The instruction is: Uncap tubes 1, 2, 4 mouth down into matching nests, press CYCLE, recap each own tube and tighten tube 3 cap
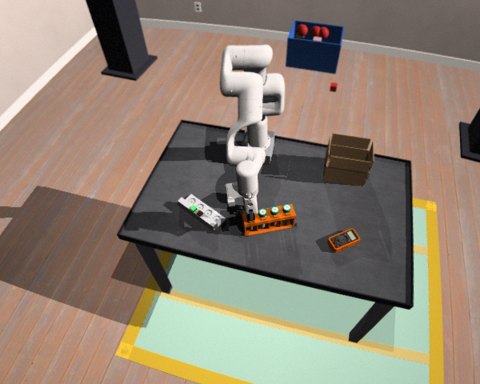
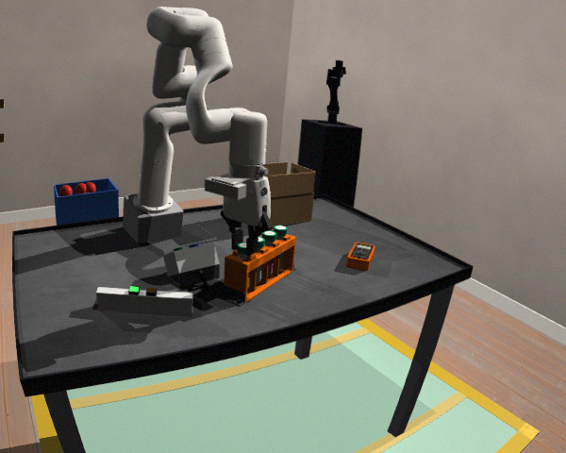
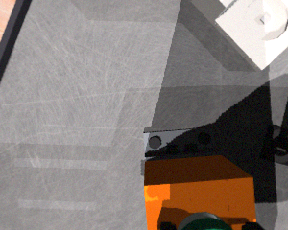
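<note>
The orange decapping station stands near the table's front with four tubes. Three green caps show free: one, a second and a third. My gripper comes straight down on the end tube nearest the cap tray and is shut on that tube's green cap, which sits on the tube. The white cap tray lies beside the station, and its green lamp is lit. Its nests look empty.
The grey key housing stands behind the tray, close to the arm. An orange multimeter lies to the other side of the station. A cardboard box stands at the table's back.
</note>
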